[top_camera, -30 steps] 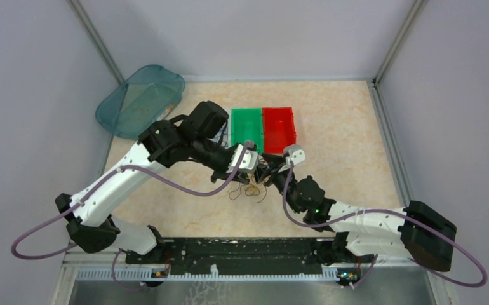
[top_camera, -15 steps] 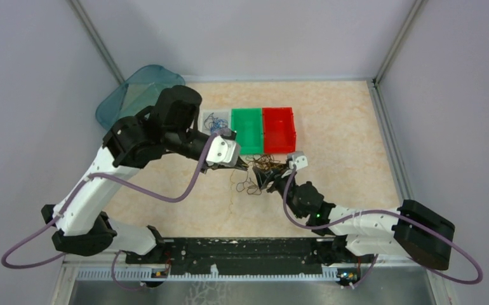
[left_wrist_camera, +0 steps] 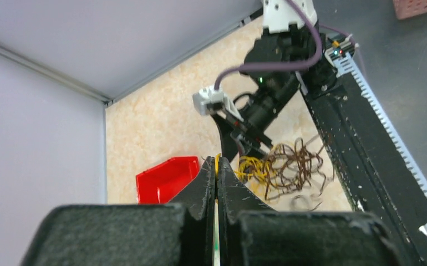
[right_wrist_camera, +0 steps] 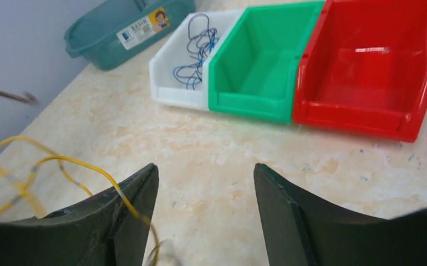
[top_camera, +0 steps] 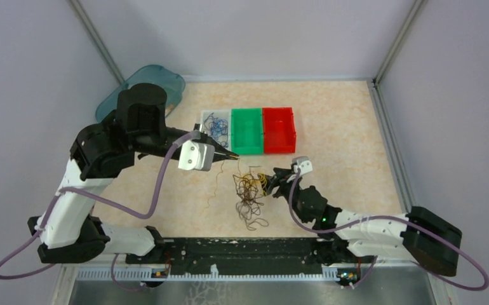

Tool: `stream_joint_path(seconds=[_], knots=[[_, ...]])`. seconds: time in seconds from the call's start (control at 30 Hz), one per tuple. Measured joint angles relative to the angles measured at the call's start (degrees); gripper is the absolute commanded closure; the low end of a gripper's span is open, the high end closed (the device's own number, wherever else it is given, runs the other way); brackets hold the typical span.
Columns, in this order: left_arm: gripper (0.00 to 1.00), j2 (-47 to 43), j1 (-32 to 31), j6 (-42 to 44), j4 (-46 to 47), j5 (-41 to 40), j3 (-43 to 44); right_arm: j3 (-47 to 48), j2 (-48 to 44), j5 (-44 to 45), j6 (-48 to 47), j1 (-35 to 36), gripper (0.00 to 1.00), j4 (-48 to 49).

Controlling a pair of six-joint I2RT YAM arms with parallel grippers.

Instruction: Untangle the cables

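From above, the tangled cables (top_camera: 249,190) hang over the desk (top_camera: 343,165), between the left gripper (top_camera: 229,155) and the right gripper (top_camera: 272,182). In the left wrist view, the fingers (left_wrist_camera: 203,183) are pinched together on a yellow cable (left_wrist_camera: 218,160). In the right wrist view, the fingers (right_wrist_camera: 289,210) stand wide with a yellow cable looped over the left one, and the label (right_wrist_camera: 145,25) on the far teal tub (right_wrist_camera: 100,39) reads "BASIN".

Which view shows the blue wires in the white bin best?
Right wrist: the blue wires lie close and unblocked in the white bin. The top view shows them small; the left wrist misses them.
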Motion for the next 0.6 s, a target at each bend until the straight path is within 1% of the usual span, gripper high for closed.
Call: stream_joint_path(seconds=[0.07,0.2,0.27,0.33,0.47,0.6], knots=[[1.00,-1.29,-0.04,1.51,0.81,-1.38,-2.54,-0.31,-4.17,-0.52,-0.28,0.00,0.28,-3.30],[1.00,-4.46,-0.17,5.55,1.01,-4.59,-11.13,1.11,-16.74,-3.61,-1.77,-0.02,0.26,-12.02],[1.00,-5.38,-0.20,7.78,1.07,-6.58,-15.32,3.93,-21.77,-6.40,-2.62,-0.02,0.26,-16.61],[1.00,-5.66,-0.20,9.46,1.31,-7.98,-17.99,6.93,-24.39,-9.75,-3.26,-0.02,0.26,-19.47],[1.00,-5.73,-0.20,11.85,1.60,-10.01,-20.96,12.20,-24.39,-17.42,-3.93,-0.02,0.27,-22.40],[1.00,-5.79,-0.24,12.90,2.84,-10.80,-21.29,15.87,-19.45,-26.36,-4.13,-0.02,0.29,-22.10]])
